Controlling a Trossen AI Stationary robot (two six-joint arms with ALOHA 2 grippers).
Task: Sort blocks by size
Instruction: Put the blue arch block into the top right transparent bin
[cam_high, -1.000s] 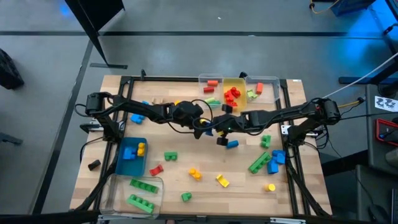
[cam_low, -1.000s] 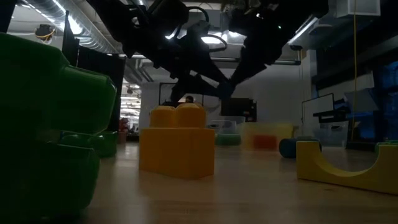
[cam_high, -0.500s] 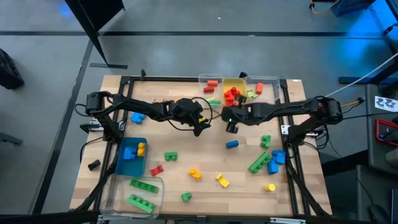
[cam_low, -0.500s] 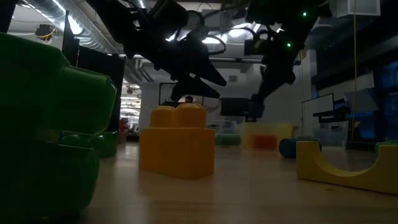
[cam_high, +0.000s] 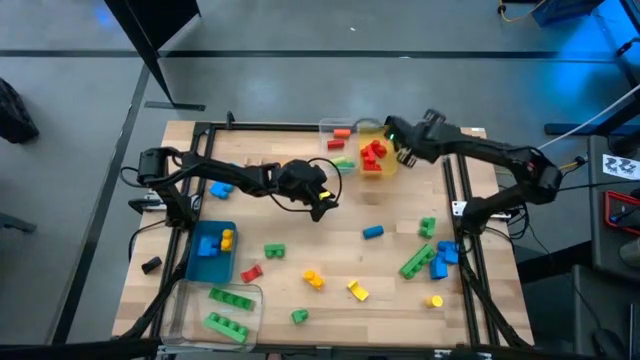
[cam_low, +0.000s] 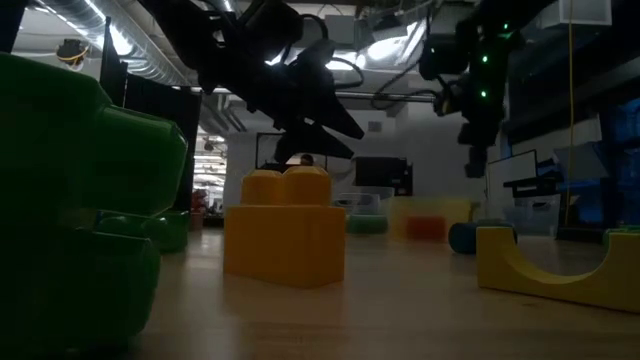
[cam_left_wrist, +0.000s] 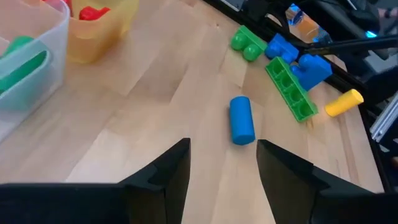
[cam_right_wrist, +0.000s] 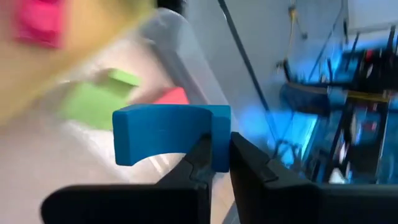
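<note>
Right wrist view: jaws pinch a smooth arched blue block (cam_right_wrist: 168, 138).

Right claw (cam_right_wrist: 215, 163) pinching blue arched block (cam_right_wrist: 163, 139); bins blurred behind.

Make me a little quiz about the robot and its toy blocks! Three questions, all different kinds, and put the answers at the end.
1. True or false: the right gripper holds a blue arch block in its jaws.
2. Which block lies on the table straight ahead of the left gripper? A) a red cube B) a blue cylinder C) an orange bar
3. Fill in: the right gripper is over the bins at the table's far edge, next to the ______ bin that holds red blocks.

Key
1. True.
2. B, the blue cylinder.
3. Yellow: the yellow bin with red blocks.
</note>
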